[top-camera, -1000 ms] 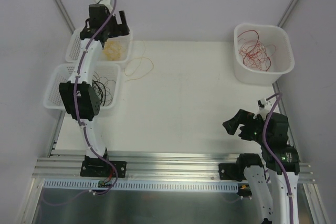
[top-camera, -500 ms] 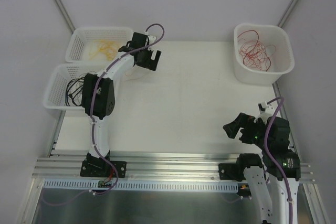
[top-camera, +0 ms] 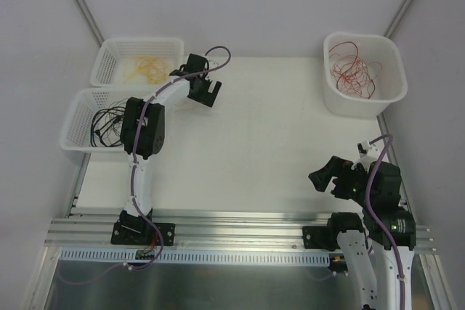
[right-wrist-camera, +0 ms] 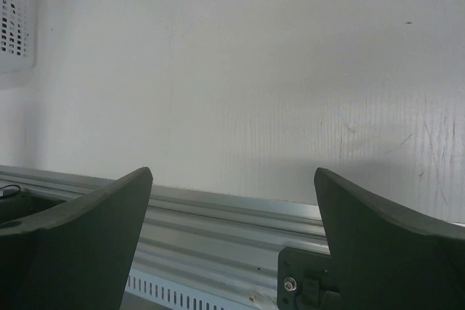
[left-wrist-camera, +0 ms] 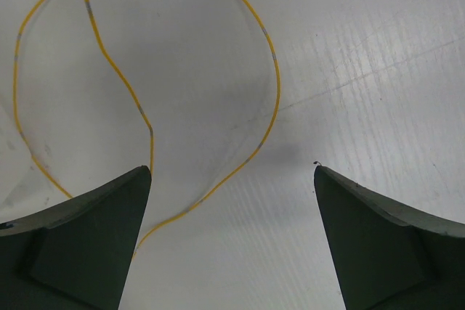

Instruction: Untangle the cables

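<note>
Jaws on our left stand wide over a thin yellow wire loop on the white desk at ten o'clock. Our right jaws, at five o'clock, gape empty.

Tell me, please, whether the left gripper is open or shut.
Open: the left gripper shows its fingers wide apart, the yellow cable lying loose on the table between them.

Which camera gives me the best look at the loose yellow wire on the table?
Left wrist: the yellow wire loops on the table, ahead of the open left claw. In top external the left arm hides it; right wrist shows none.
</note>
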`<state>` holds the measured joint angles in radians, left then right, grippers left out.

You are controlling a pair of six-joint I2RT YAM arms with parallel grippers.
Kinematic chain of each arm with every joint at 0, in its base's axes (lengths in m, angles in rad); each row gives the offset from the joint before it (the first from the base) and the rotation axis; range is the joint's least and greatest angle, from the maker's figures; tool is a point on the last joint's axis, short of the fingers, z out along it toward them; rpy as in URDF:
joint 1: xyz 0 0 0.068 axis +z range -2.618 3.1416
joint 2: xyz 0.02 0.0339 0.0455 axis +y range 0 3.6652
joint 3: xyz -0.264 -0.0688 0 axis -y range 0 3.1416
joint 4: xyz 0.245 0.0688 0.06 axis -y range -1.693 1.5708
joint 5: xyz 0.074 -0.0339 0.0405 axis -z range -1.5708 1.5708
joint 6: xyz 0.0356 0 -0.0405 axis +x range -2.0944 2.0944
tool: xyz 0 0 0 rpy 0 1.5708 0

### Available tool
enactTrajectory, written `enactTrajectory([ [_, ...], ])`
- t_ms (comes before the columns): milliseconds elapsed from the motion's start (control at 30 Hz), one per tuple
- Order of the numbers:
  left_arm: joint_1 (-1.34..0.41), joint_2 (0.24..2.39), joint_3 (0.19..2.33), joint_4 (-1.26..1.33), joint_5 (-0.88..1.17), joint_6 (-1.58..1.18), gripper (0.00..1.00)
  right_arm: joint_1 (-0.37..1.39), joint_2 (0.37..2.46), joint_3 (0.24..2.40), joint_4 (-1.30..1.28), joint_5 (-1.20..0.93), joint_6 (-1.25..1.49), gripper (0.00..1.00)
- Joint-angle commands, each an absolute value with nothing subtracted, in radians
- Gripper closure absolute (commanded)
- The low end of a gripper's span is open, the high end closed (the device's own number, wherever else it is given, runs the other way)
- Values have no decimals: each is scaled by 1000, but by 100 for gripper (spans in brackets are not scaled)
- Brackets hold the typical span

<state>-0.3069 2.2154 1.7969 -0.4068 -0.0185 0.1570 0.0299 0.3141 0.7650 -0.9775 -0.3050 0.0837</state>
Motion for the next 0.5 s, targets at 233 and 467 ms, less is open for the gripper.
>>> enactTrajectory([
  [233,-313,2255,1865,-501,44,190,15,34,330,773,-968,-324,83,1],
  [467,-324,2286,1904,-529,-15,167,15,35,324,773,-976,-316,80,0],
])
